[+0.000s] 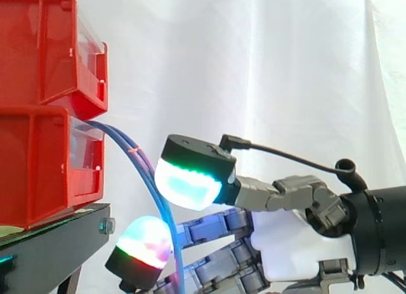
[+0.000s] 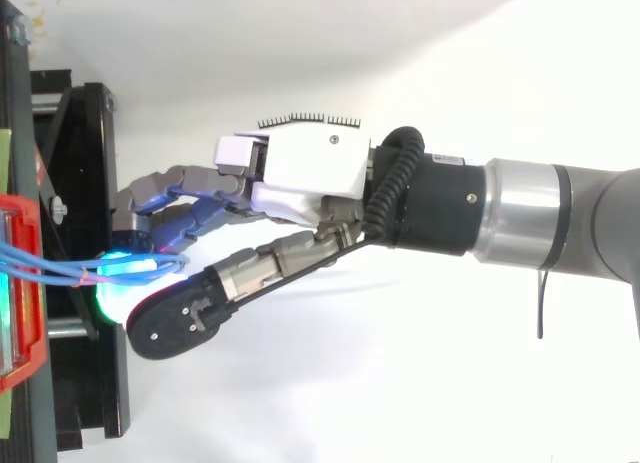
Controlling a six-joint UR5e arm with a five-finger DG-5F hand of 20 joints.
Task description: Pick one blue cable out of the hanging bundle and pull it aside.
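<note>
A bundle of thin blue cables (image 1: 147, 173) comes out of the lower red bin (image 1: 38, 167) and curves down, tied near the top with a small red band (image 1: 133, 151). In the top view the blue cables (image 2: 50, 271) run rightward from the bin into the gap between my thumb and fingers. My hand (image 1: 298, 243) reaches in from the right, fingers curved toward the thumb. The thumb's pad glows green and cyan above the cables; a finger's pad (image 1: 143, 243) glows red and magenta below. The cables hang in their natural curve, and I see no pad pressing them. From above, the hand (image 2: 300, 168) points at the stand.
Two red bins are stacked at the left, the upper red bin (image 1: 44, 46) above the lower, on a black stand (image 1: 57, 243). The stand's frame (image 2: 90, 133) sits just beyond my fingertips. A white curtain hangs behind.
</note>
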